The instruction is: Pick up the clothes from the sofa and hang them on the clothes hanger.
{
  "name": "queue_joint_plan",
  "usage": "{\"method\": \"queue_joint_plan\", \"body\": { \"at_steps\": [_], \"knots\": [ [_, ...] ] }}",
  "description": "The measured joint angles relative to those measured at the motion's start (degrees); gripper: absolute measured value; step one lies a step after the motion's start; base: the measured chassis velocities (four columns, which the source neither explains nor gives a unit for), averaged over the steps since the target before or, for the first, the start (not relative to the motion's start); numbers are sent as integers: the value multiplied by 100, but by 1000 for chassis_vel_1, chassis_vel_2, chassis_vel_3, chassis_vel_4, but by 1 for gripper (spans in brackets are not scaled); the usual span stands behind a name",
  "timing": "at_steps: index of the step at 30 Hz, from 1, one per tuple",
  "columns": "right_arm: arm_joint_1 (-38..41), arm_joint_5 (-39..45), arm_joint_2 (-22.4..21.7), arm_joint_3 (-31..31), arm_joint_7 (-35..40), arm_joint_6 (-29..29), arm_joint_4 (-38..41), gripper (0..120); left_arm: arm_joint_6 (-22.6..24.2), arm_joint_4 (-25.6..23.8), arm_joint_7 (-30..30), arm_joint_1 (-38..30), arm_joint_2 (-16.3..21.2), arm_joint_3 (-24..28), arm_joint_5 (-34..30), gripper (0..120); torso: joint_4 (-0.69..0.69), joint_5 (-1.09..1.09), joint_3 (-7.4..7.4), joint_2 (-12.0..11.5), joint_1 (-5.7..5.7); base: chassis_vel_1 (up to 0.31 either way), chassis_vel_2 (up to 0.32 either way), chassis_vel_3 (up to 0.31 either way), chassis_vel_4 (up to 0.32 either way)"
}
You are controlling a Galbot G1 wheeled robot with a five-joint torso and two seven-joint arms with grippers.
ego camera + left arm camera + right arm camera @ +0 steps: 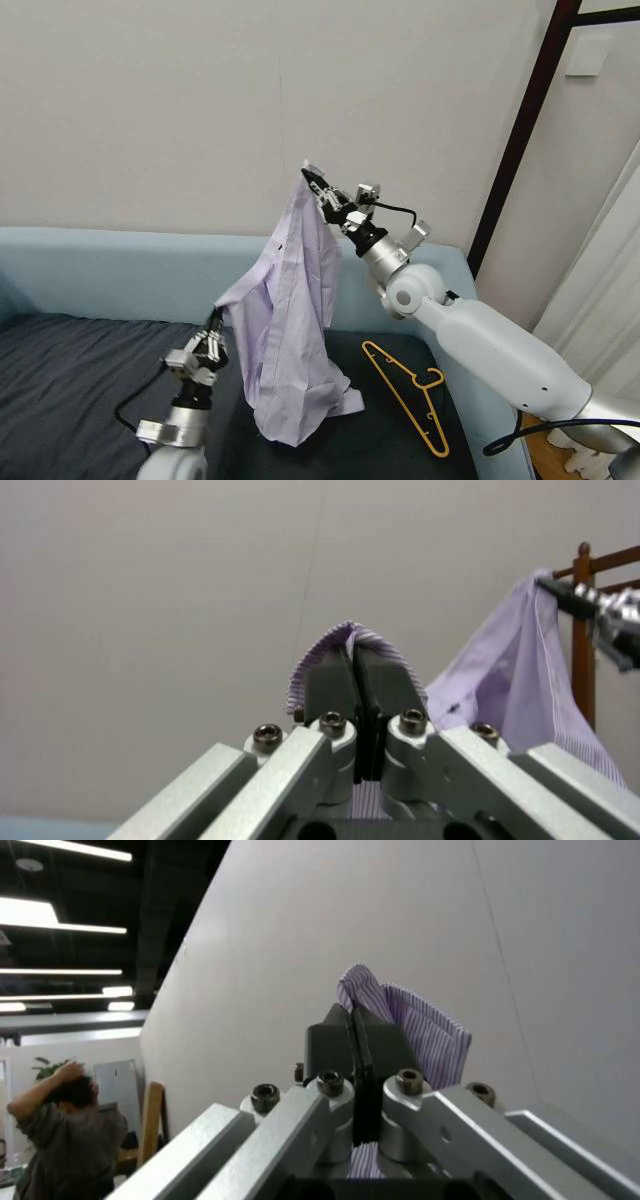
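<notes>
Cloth this thin is light, limp and apt to slide, so the shirt (290, 330) will likely sag and swing wherever it is unsupported; doubled edges such as the collar or a shoulder seam look like the surest holds. It hangs stretched between both arms above the sofa (90, 262), its lowest folds seeming to reach the dark seat. The right gripper (313, 184), raised high, has its fingers closed on a bunched striped edge at the top. The left gripper (215, 322), lower and to the left, is clamped on a fold that loops over its fingertips (385, 675). A yellow hanger (405, 395) lies on the seat just beside the shirt. No label or writing can be read.
</notes>
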Motion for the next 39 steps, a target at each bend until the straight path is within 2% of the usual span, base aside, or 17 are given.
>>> {"method": "queue_joint_plan", "body": {
  "at_steps": [2, 3, 4, 5, 8, 9, 10, 11, 15, 20, 24, 27, 29, 34, 36, 39],
  "knots": [
    [-62, 15, -95, 116, 2, 0, -59, 0, 230, -443, -41, -83, 450, -93, -403, 0, 0, 1, 0, 0, 0, 0, 0, 0, 0],
    [-96, 67, -162, 206, -35, 0, -80, 0, 423, -730, -118, -223, 876, -125, -760, 0, -1, -1, 0, 0, 0, 0, 0, 0, 0],
    [-125, 134, -246, 288, -116, 0, -85, 0, 644, -953, -213, -444, 1469, -140, -1212, 0, -1, 0, 0, 0, 0, 0, 0, 0, 0],
    [-125, 134, -246, 288, -116, 0, -85, 0, 644, -953, -213, -444, 1469, -140, -1212, 0, -1, 0, 0, 0, 0, 0, 0, 0, 0],
    [-137, 322, -381, 444, -428, -8, -54, 0, 1159, -1115, -680, -1374, 2723, 22, -2209, 0, -1, -1, 0, 0, 0, 0, 0, 0, 0],
    [-134, 389, -392, 474, -531, -7, -47, 0, 1266, -1081, -795, -1585, 2934, 73, -2349, 0, -1, 0, 0, 0, 0, 0, 0, 0, 0],
    [-134, 389, -392, 474, -531, -7, -47, 0, 1266, -1081, -795, -1585, 2934, 73, -2349, 0, -1, 0, 0, 0, 0, 0, 0, 0, 0],
    [-113, 498, -398, 501, -662, 14, -35, 0, 1422, -998, -949, -1869, 3231, 139, -2509, 0, -1, 0, 0, 0, 0, 0, 0, 0, 0],
    [-7, 783, -354, 524, -1161, 90, -47, 0, 1979, -1000, -1311, -2318, 3823, 176, -2748, 0, 1, 0, 1, 0, 0, 0, 0, 0, 0],
    [81, 902, -297, 576, -1382, 121, -35, 0, 2305, -1096, -1455, -2365, 4041, 109, -2673, 0, 0, 2, 0, 0, 0, 0, 0, 0, 0],
    [216, 951, -238, 594, -1409, 152, -51, 0, 2516, -1209, -1511, -1949, 4167, 19, -2071, 0, 0, -1, 0, 0, 0, 0, 0, 0, 0],
    [248, 941, -222, 591, -1323, 168, -66, 0, 2560, -1333, -1499, -1747, 4124, -47, -1915, 0, 3, -1, 0, 0, 0, 0, 0, 0, 0],
    [241, 873, -204, 550, -1164, 213, -62, 0, 2572, -1441, -1493, -1627, 3936, -97, -1872, 0, -2, 2, 0, 0, 0, 0, 0, 0, 0],
    [123, 800, -209, 481, -1077, 256, -16, 0, 2532, -1330, -1250, -1296, 3676, -60, -1502, 0, 0, -3, 1, 0, 1, 0, 0, 0, 0],
    [61, 799, -244, 448, -1112, 258, 19, 0, 2530, -1273, -1208, -1276, 3664, 34, -1578, 0, 0, 3, 0, 0, 0, 0, 0, 0, 0],
    [31, 792, -261, 422, -1149, 259, 25, 0, 2617, -1300, -1231, -1269, 3689, 100, -1670, 0, -1, -1, 1, -1, 0, 0, 0, 0, 0]
  ]
}}
